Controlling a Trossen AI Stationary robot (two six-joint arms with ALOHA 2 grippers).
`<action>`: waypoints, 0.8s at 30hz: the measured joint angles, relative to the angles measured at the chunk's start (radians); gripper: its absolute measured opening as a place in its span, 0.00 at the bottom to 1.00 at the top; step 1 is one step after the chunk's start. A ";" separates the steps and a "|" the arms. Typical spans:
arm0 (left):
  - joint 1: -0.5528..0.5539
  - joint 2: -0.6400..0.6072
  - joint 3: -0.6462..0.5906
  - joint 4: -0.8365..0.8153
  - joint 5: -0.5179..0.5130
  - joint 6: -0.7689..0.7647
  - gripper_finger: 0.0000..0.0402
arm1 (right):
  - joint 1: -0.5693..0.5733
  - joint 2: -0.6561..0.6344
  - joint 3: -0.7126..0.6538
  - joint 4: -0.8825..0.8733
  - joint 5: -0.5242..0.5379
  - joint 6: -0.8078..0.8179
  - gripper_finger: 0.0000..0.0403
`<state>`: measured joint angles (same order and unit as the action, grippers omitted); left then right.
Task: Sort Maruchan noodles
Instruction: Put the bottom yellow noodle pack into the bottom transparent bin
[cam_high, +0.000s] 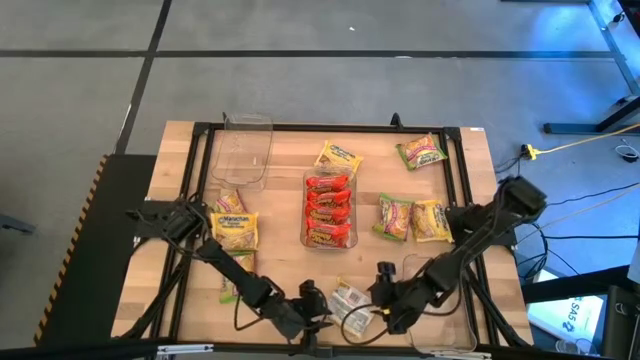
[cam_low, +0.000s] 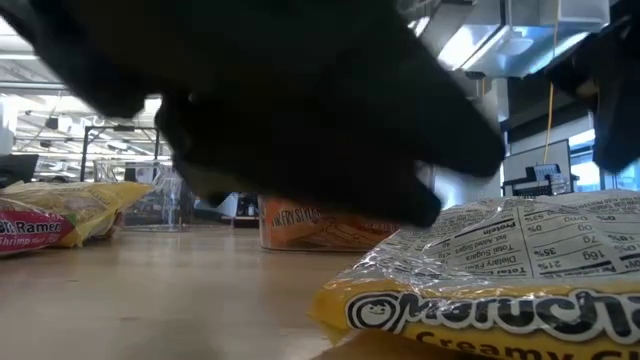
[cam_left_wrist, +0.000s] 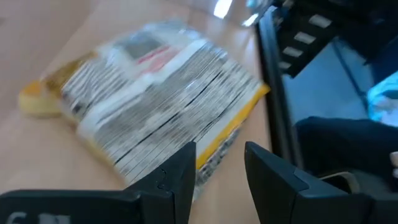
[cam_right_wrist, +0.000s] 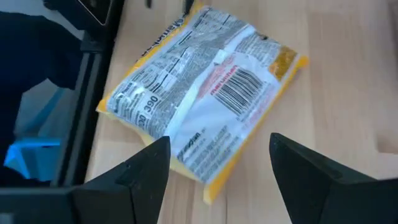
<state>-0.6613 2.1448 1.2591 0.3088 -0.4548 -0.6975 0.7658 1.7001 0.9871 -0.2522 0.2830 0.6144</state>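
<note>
Clear tray (cam_high: 329, 236) at table centre is packed with red Maruchan packets (cam_high: 328, 210), stacked in a column; about four are counted, the overlap making that uncertain. A second clear tray (cam_high: 243, 150) at the far left of the table is seen with nothing in it. A third clear tray (cam_high: 440, 305) is partly covered by the right arm at the near right; its contents cannot be told.

Loose packets counted on the wood in the high view: yellow packet (cam_high: 338, 157) just behind the centre tray; green-edged packet (cam_high: 421, 151) far right; green packet (cam_high: 393, 217) touching a yellow one (cam_high: 431, 221) right of the tray; yellow packet (cam_high: 234, 229) on the left with another partly under it behind (cam_high: 229, 200); a green-edged one (cam_high: 229, 290) near the left arm.

One yellow Creamy Chicken packet (cam_high: 352, 299) lies label-down at the near edge, between both grippers. Left gripper (cam_left_wrist: 214, 165) is held just beside it, fingers parted, nothing gripped. Right gripper (cam_right_wrist: 219, 163) is poised over the same packet (cam_right_wrist: 202, 90), fingers spread wide, not touching it.
</note>
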 joint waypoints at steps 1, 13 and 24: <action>0.002 0.000 0.000 -0.018 -0.007 -0.008 0.32 | 0.000 0.018 0.000 0.018 0.004 -0.008 0.61; 0.011 -0.015 -0.001 -0.114 0.009 -0.082 0.32 | -0.074 0.073 0.000 0.019 0.185 -0.102 0.61; -0.036 -0.106 0.000 -0.228 -0.017 -0.078 0.32 | -0.090 0.003 0.091 -0.099 0.027 -0.121 0.61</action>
<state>-0.6975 2.0386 1.2594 0.0809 -0.4715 -0.7753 0.6762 1.7026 1.0778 -0.3508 0.3100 0.4929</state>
